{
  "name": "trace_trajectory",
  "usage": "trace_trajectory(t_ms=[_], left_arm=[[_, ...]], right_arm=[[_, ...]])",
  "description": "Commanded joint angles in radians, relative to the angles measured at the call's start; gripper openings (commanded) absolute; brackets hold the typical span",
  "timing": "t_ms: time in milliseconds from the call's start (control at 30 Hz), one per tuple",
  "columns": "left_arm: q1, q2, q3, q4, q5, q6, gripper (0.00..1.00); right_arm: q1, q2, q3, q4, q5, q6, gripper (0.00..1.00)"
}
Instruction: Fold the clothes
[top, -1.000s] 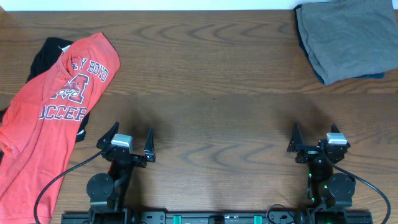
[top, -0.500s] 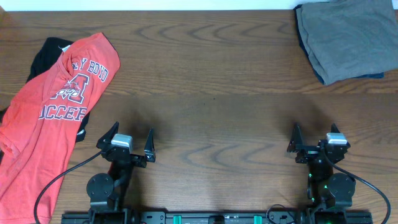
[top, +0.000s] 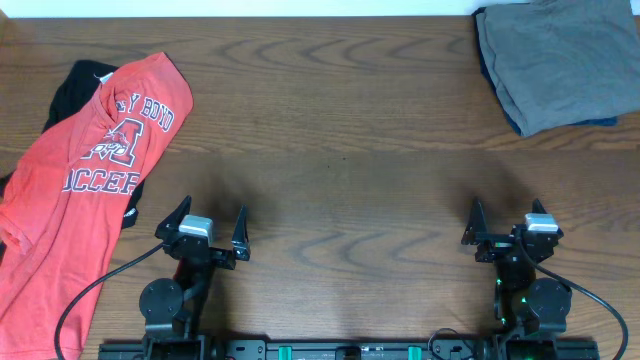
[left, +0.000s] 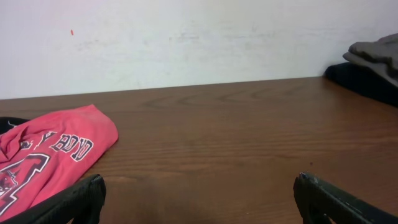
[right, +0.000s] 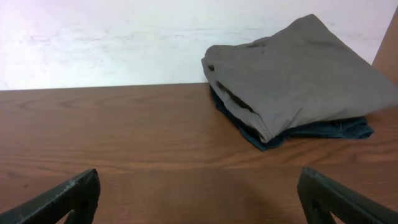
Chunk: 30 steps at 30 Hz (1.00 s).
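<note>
A red-orange T-shirt (top: 75, 180) with white "SOCCER" lettering lies spread and rumpled at the table's left side, running off the left edge. It also shows in the left wrist view (left: 43, 155). A black garment (top: 75, 85) lies under its top part, mostly hidden. My left gripper (top: 207, 222) is open and empty near the front edge, just right of the shirt. My right gripper (top: 508, 222) is open and empty at the front right, far from the shirt. Both show wide-open fingers in the left wrist view (left: 199, 193) and the right wrist view (right: 199, 193).
A folded stack with a grey garment (top: 560, 60) on top of a dark blue one (right: 298, 134) sits at the back right corner. A white wall (left: 186, 37) stands behind the wooden table (top: 340, 150).
</note>
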Motion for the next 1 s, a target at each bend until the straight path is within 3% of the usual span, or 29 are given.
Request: trace_trajectory(t_ms=[0,733,967], left_arm=[[0.002,-0.008,-0.016,-0.037,0.006,0.007,0.98],[0.002,-0.007,-0.016,-0.037,0.006,0.007,0.98],[0.002,-0.007,-0.013,0.027,0.006,-0.011,0.98]], right_arm=[[0.009,-0.007,-0.002,-0.003,-0.004,-0.012,0.99],[0.008,-0.006,-0.002,0.005,0.056,-0.012,0.99],[0.008,-0.006,-0.002,0.037,-0.017,-0.005,0.99]])
